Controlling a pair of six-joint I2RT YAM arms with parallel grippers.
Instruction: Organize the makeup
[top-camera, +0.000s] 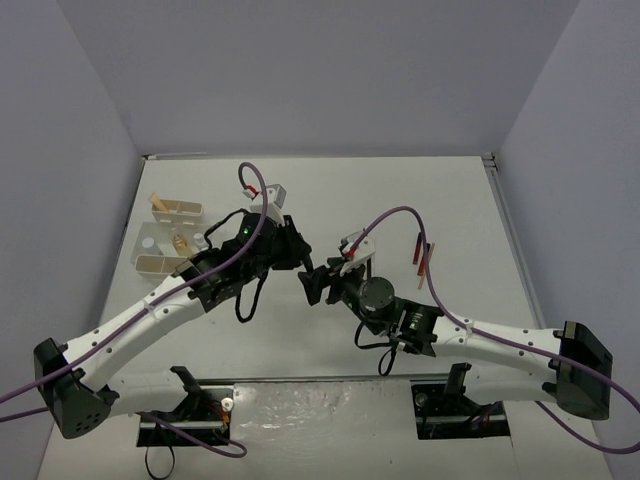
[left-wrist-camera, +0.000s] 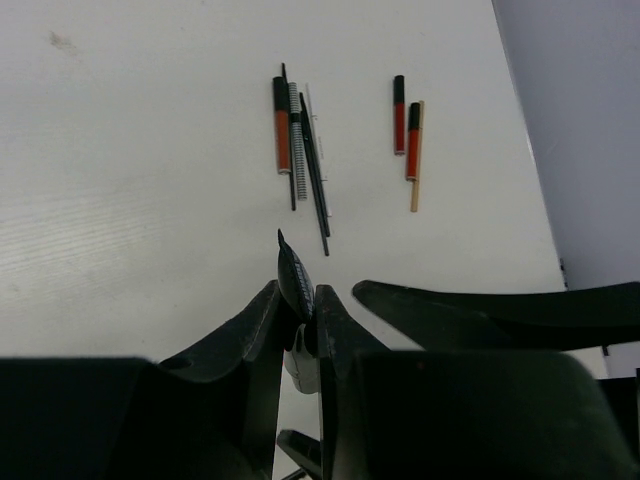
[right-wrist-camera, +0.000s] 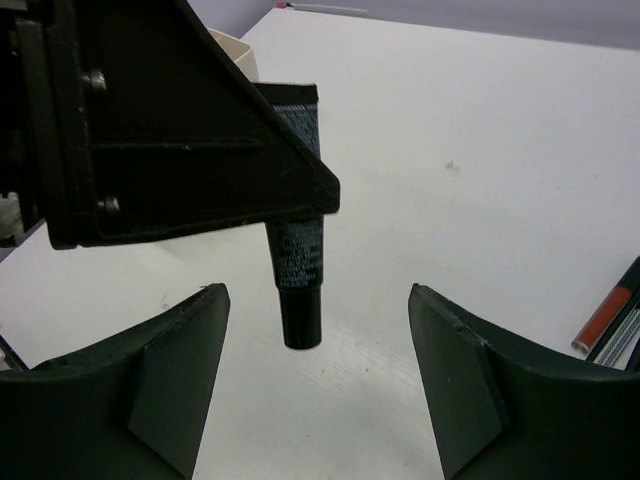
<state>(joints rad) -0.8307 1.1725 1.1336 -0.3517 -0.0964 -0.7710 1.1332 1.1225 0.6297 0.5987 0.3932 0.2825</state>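
Reaching in from the table's near edge, both arms meet mid-table. The left gripper (left-wrist-camera: 298, 290) is pinched tight on the middle of a black plastic squeeze tube (right-wrist-camera: 297, 262), cap hanging down. The right gripper (right-wrist-camera: 316, 295) stands wide apart around the cap, touching nothing. Red-and-black tubes (left-wrist-camera: 399, 112), a tan wooden stick (left-wrist-camera: 417, 165) and thin black pencils (left-wrist-camera: 316, 180) lie at three o'clock, and the white compartmented plastic tray (top-camera: 150, 262) at ten. Open white tabletop (top-camera: 450, 200) stretches toward twelve. The tube's white print is too small to read.
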